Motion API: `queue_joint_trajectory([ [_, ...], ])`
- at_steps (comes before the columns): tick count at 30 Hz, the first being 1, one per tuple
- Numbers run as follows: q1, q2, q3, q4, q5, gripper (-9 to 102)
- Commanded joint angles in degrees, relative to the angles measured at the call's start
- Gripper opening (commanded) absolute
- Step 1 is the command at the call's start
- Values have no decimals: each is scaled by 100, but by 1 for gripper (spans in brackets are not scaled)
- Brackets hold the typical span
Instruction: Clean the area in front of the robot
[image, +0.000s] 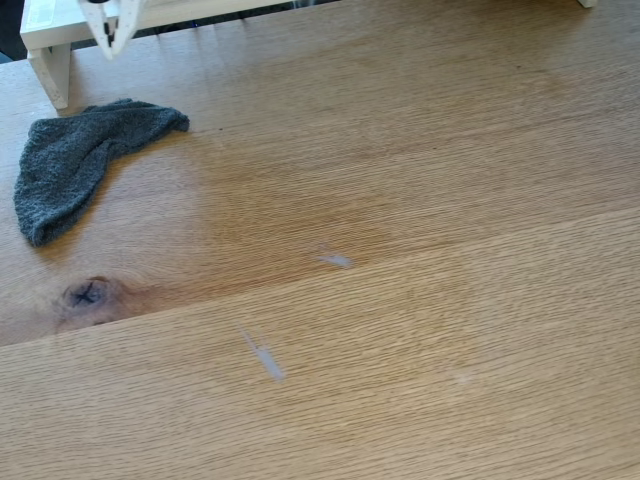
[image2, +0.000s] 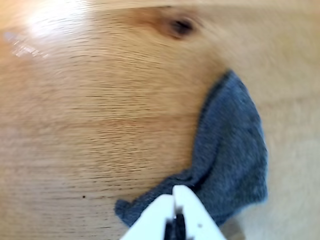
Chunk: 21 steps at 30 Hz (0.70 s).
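Our gripper (image2: 174, 192) hangs just above the near corner of the grey cloth (image2: 230, 155) in the wrist view, its two white fingers pressed together with nothing between them; the fixed view catches its tip (image: 113, 40) at the top left, over the edge of a white shelf (image: 50, 40). We judge the cloth to be light, soft and limp, a terry-like rag that will fold and drag rather than slide as one piece, so we would pinch a bunched edge or the thick corner under the fingers, not the flat middle. It lies crumpled at the left of the tabletop (image: 450, 200), well apart from the marks it is meant for. Beyond it we see the dark knot (image: 86, 294), then two pale grey smears, one long (image: 264, 358) and one short (image: 335, 260), and perhaps a third, too faint to be sure. The oak is smooth, matte and flat, with broad open room to the right for wiping.
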Motion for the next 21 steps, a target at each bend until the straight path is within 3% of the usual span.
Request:
queue_joint_trajectory([
  [1,-1081,26,536,-387,-290,0],
  [5,-1652,-185,501,-1195,-615,0],
  [10,-1485,-2558,-694,-2558,-712,0],
  [15,-615,-5291,-3173,-2408,-70,42],
  [21,1494,-7567,-5985,-1854,633,49],
])
